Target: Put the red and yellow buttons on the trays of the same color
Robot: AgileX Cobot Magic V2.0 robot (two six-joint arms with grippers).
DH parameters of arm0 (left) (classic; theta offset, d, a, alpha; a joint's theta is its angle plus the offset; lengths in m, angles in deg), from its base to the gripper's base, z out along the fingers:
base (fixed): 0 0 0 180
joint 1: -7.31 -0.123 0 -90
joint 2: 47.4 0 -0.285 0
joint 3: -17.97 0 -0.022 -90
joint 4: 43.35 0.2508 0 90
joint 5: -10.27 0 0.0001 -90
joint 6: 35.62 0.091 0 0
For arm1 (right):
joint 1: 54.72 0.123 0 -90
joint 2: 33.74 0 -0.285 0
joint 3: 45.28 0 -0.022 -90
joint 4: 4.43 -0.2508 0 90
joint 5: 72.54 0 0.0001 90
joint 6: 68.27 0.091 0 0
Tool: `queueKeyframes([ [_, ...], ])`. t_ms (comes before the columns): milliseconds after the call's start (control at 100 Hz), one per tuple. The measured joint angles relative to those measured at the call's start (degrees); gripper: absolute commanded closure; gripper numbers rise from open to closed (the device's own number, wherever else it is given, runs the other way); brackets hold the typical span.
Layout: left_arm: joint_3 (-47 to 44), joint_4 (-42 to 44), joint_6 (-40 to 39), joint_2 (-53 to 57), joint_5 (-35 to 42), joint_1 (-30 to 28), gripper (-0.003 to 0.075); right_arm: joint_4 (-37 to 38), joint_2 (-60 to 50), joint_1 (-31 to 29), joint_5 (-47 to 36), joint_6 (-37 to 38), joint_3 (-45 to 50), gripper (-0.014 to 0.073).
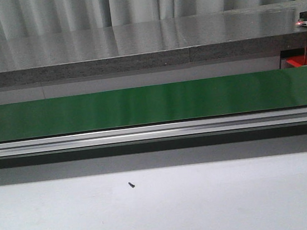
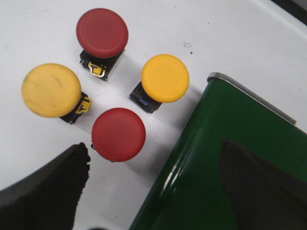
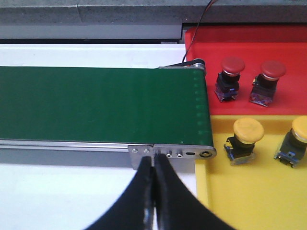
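In the left wrist view two red buttons (image 2: 102, 32) (image 2: 118, 134) and two yellow buttons (image 2: 51, 90) (image 2: 165, 78) stand on the white table beside the green belt's end. My left gripper (image 2: 156, 165) is open above them, one finger over the table and one over the belt, holding nothing. In the right wrist view a red tray (image 3: 249, 103) holds two red buttons (image 3: 229, 72) (image 3: 269, 76). A yellow tray (image 3: 268, 191) holds two yellow buttons (image 3: 246, 135) (image 3: 300, 134). My right gripper (image 3: 154, 162) is shut and empty near the belt's end bracket.
The green conveyor belt (image 1: 152, 104) runs across the front view on an aluminium frame (image 1: 155, 131), with a grey counter (image 1: 133, 44) behind. A small black screw (image 1: 131, 184) lies on the white table. A corner of the red tray (image 1: 305, 60) shows at the far right. Neither arm shows in the front view.
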Motion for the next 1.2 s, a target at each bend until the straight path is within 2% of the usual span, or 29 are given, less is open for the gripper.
queueKeyframes([
  [410,1.04,4.08,-5.49,-4.9,-0.25,0.0,0.0186,0.0,0.0,0.0,0.0,0.0,0.0,0.0717],
  [1060,1.04,6.1,-7.3,-6.68,3.06,0.0,0.0187,0.0,0.0,0.0,-0.04,0.0,0.0,0.0717],
  [1200,1.04,6.1,-7.3,-6.68,3.06,0.0,0.0231,-0.04,0.0,0.0,-0.04,0.0,0.0,0.0717],
])
